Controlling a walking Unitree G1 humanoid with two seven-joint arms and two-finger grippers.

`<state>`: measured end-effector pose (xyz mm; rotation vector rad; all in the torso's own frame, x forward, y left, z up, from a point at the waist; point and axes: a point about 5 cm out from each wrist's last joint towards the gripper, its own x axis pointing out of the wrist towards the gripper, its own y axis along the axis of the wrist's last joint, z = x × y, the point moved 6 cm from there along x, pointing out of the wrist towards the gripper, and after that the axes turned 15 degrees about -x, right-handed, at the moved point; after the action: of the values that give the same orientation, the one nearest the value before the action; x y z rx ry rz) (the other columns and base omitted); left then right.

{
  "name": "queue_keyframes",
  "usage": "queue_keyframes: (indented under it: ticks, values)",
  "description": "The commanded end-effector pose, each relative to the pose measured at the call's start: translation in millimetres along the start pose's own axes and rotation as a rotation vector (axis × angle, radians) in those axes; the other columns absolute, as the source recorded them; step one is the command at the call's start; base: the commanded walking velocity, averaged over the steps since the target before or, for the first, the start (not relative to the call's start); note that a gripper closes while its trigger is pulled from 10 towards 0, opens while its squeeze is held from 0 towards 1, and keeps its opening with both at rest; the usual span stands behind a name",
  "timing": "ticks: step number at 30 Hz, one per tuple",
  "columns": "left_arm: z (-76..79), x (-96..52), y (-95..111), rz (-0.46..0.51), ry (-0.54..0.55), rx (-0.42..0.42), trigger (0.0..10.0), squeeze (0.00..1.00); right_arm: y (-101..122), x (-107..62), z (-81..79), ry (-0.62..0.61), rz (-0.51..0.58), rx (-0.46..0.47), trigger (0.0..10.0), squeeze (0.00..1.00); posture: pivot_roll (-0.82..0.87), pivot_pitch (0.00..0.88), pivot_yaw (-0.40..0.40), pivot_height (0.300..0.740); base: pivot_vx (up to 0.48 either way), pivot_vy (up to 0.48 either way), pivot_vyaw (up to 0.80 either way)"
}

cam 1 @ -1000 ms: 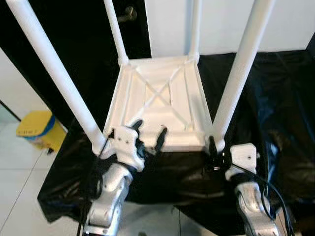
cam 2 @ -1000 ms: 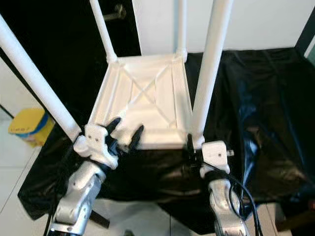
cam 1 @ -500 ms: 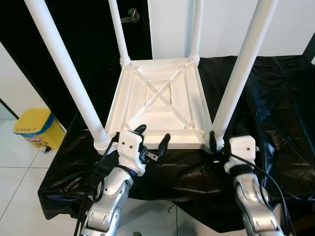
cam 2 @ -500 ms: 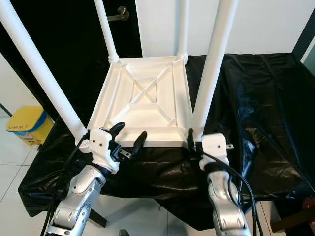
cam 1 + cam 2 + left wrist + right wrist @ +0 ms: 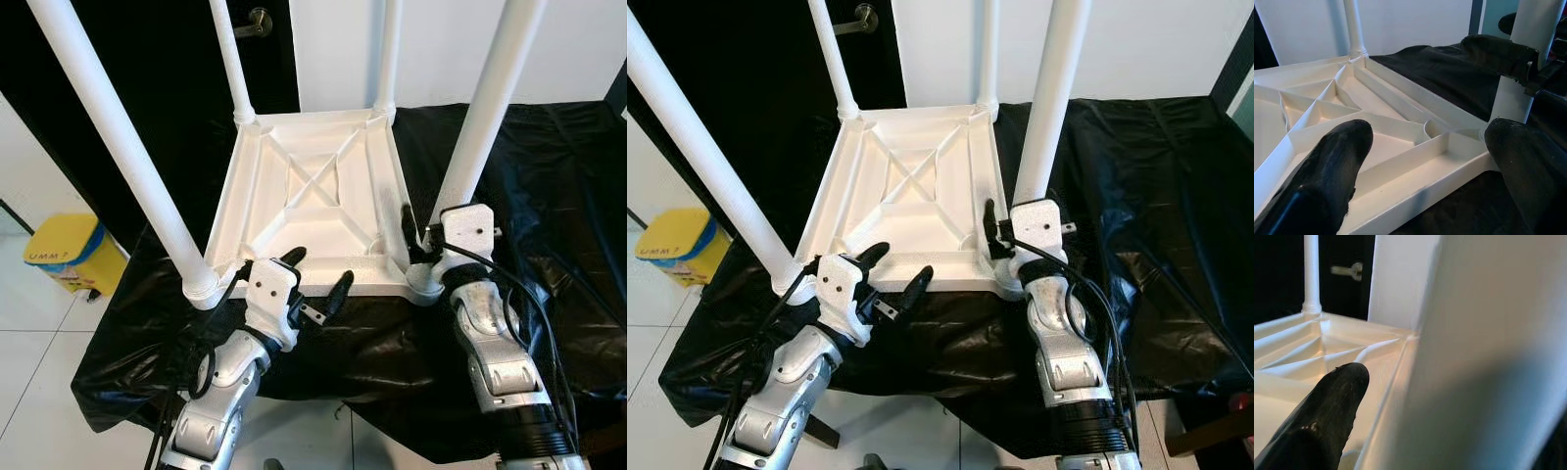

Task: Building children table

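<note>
Table (image 5: 318,196) upside down on black-draped surface (image 5: 558,196); right tool (image 5: 423,235) open around near right leg (image 5: 480,127), left tool (image 5: 315,279) spread wide at near edge.

Bright, even indoor light; head views sharp.
Glare is washing out the white table (image 5: 318,201) and glinting off the black sheet (image 5: 549,196) beyond the right end effector (image 5: 423,237), whose wrist view is blurring the nearest leg (image 5: 1488,362).

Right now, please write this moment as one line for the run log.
table top: upside down on black cloth | right gripper: around near-right leg | left gripper: open at near edge | four legs point up
</note>
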<state>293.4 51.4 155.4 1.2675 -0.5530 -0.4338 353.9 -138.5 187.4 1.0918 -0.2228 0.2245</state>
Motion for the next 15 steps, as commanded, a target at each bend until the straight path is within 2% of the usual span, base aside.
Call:
queue_keyframes:
  ticks: [1, 6, 7, 8, 9, 10, 11, 14, 15]
  values:
    - [14.5, -2.2, -3, -0.039, -0.116, 0.007, 10.0, 0.0, 7, 4.0, 1.0, 0.0, 0.012, -0.004, 10.0, 0.0, -0.13, 0.052, 0.055, 0.74, 0.0, 0.0, 0.0]
    - [15.5, -0.5, 1, -0.031, -0.112, -0.016, 10.0, 0.0, 16, 7.6, 4.9, -0.012, 0.031, -0.008, 10.0, 0.0, -0.13, 0.052, 0.055, 0.74, 0.0, 0.0, 0.0]
    - [16.3, 0.7, 2, -0.028, -0.113, -0.021, 10.0, 0.0, 20, 8.6, 6.5, -0.016, 0.042, -0.008, 8.0, 0.0, -0.13, 0.051, 0.054, 0.74, 0.0, 0.0, 0.0]
    - [16.3, 0.7, 2, -0.028, -0.113, -0.021, 10.0, 0.0, 20, 8.6, 6.5, -0.016, 0.042, -0.008, 8.0, 0.0, -0.13, 0.051, 0.054, 0.74, 0.0, 0.0, 0.0]
    - [17.4, 1.7, 2, -0.032, -0.118, -0.022, 10.0, 0.0, 25, 9.8, 8.5, -0.021, 0.053, -0.01, 4.4, 0.0, -0.13, 0.05, 0.053, 0.74, 0.0, 0.0, 0.0]
    - [17.4, 1.7, 2, -0.032, -0.118, -0.022, 10.0, 0.0, 25, 9.8, 8.5, -0.021, 0.053, -0.01, 4.4, 0.0, -0.13, 0.05, 0.053, 0.74, 0.0, 0.0, 0.0]
    - [18.8, 2.4, 2, -0.039, -0.124, -0.019, 10.0, 0.0, 28, 10.5, 10.3, -0.027, 0.06, -0.012, 0.0, 0.0, -0.14, 0.049, 0.053, 0.74, 0.0, 0.0, 0.0]
    - [20.4, 4.2, -1, -0.066, -0.125, -0.002, 10.0, 0.0, 31, 10.7, 13.2, -0.037, 0.063, -0.011, 0.0, 0.0, -0.14, 0.05, 0.054, 0.74, 0.0, 0.0, 0.0]
    - [17.8, 6.0, -4, -0.085, -0.105, 0.006, 10.0, 0.0, 31, 10.4, 14.4, -0.04, 0.062, -0.012, 10.0, 0.0, -0.14, 0.051, 0.051, 0.74, 0.0, 0.0, 0.0]
